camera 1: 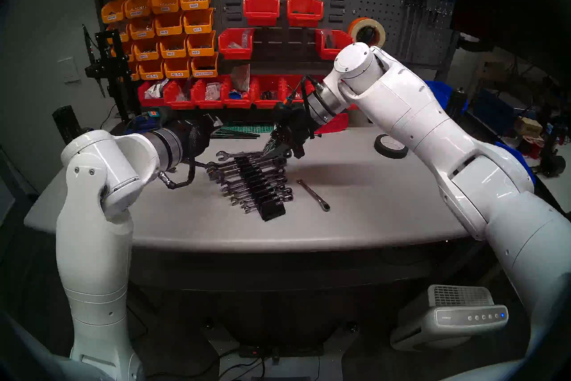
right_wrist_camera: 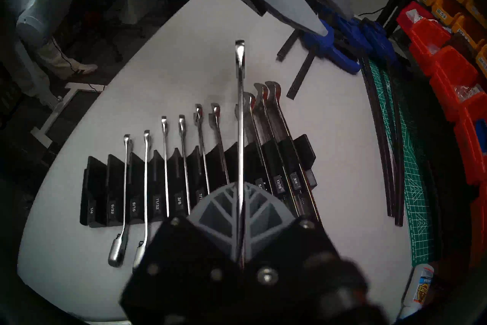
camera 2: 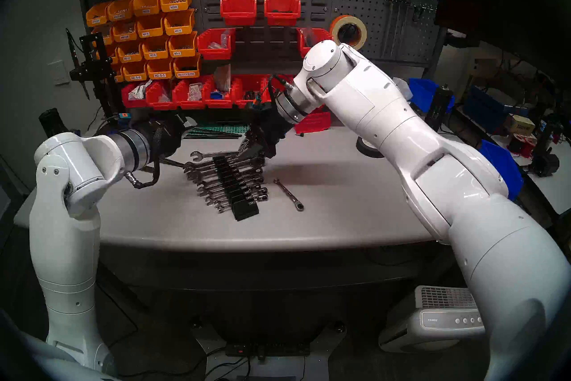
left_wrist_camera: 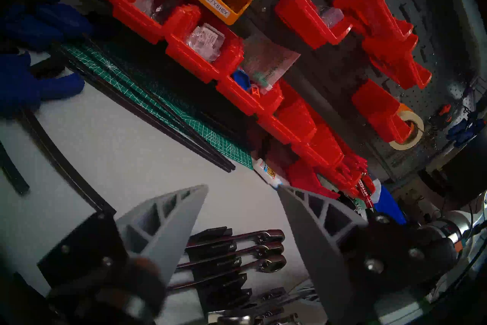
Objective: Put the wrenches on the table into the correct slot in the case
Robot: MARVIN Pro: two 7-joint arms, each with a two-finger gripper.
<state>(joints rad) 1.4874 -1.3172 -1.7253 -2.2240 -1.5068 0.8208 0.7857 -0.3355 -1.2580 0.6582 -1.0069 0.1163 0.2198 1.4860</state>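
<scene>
Right jaws (right_wrist_camera: 240, 211) gripping wrench (right_wrist_camera: 239, 116) above case (right_wrist_camera: 303, 147), clear table (camera 1: 386, 201) rightward

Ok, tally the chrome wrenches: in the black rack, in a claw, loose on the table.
Shiny chrome wrenches slotted in the black stepped plastic rack: 9
Held chrome wrench in the right claw: 1
Loose chrome wrench on the light-grey table: 1
Total: 11

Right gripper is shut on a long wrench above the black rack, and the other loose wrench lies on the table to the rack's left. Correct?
Not quite. The loose wrench lies to the rack's right in the head view, not its left. The rest holds: the right wrist view shows the right gripper shut on the long wrench above the rack, over the table.
</scene>
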